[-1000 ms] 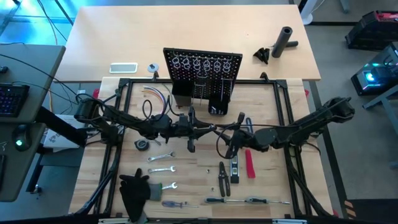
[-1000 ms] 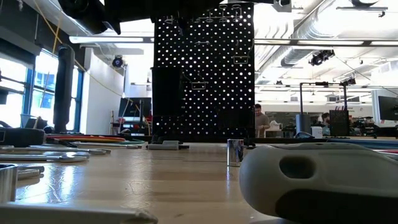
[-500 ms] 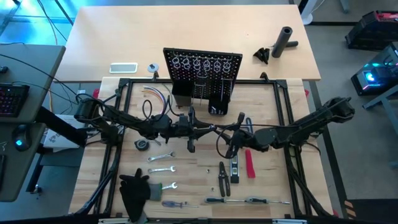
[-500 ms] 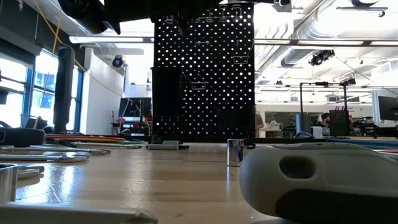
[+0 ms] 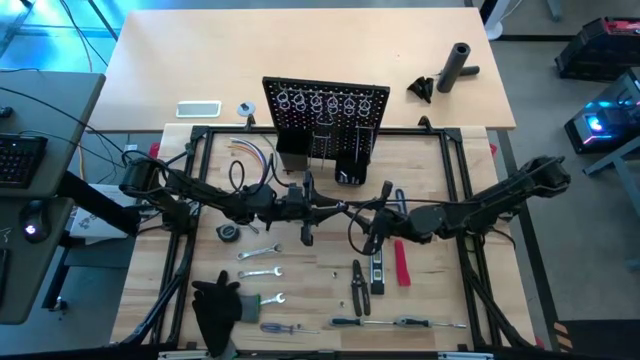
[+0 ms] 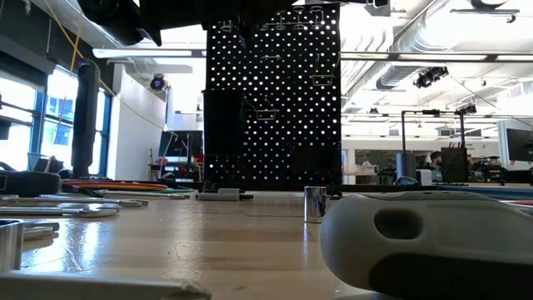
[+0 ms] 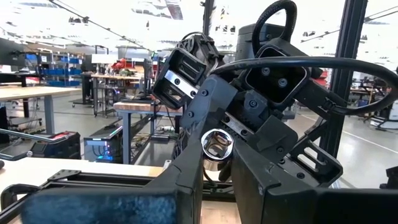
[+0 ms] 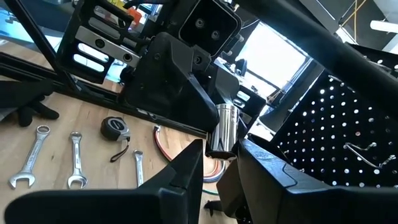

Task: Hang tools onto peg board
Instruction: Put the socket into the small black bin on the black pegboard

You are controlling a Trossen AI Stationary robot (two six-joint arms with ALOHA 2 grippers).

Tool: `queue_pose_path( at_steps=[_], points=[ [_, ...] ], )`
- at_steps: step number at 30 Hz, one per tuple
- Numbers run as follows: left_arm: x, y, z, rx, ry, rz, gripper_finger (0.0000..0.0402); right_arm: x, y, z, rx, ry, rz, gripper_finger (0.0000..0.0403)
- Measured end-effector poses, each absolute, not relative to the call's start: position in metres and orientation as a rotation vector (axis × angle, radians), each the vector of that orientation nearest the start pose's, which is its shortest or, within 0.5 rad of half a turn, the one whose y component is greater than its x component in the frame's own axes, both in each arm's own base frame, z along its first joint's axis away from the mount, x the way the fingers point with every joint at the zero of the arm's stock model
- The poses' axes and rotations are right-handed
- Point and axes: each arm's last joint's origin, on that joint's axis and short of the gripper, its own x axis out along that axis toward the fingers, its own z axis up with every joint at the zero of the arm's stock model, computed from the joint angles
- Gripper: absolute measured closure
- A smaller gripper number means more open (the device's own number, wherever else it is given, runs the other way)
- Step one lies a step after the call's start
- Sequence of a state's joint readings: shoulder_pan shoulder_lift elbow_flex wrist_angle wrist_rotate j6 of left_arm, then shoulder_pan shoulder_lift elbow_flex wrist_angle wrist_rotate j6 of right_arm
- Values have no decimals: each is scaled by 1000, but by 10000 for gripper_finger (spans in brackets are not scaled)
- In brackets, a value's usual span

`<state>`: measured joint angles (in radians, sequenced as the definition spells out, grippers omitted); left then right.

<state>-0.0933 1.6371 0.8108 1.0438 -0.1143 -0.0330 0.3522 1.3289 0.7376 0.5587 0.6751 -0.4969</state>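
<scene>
My two pincers meet mid-desk, both around one small chrome socket (image 7: 216,145): left pincer (image 5: 318,209) from one side, right pincer (image 5: 362,212), not yet closed, from the other. The peg board (image 5: 325,110) stands upright at the far edge of the wooden desk (image 5: 430,290). Wrenches (image 5: 258,272) lie toward the near left corner, a red-handled tool (image 5: 401,262) near centre. Beyond, the low view shows a bright open workshop.

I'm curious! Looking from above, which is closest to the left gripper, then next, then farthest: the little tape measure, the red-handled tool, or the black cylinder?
From the left gripper:
1. Red-handled tool, on its right.
2. Tape measure, on its left; nearly tied.
3. Black cylinder, far back right.
</scene>
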Motion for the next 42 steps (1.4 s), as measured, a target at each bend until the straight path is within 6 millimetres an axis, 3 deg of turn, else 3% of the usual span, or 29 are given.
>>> queue_pose_path(
  at_steps=[11, 19, 25, 33, 42],
  points=[
    [341, -29, 248, -56, -213, 19, 348, 276, 72, 270, -455, 95, -293, 313],
    [341, -29, 248, -44, -205, 20, 348, 276, 72, 269, -460, 105, -294, 352],
    [341, -29, 243, -46, -160, 25, 344, 275, 71, 266, -477, 145, -310, 353],
    [343, -29, 236, -35, -82, 57, 279, 272, 74, 257, -486, 238, -365, 353],
    [333, -26, 235, 21, 81, 132, 203, 263, 62, 229, -431, 487, -452, 353]
  ],
)
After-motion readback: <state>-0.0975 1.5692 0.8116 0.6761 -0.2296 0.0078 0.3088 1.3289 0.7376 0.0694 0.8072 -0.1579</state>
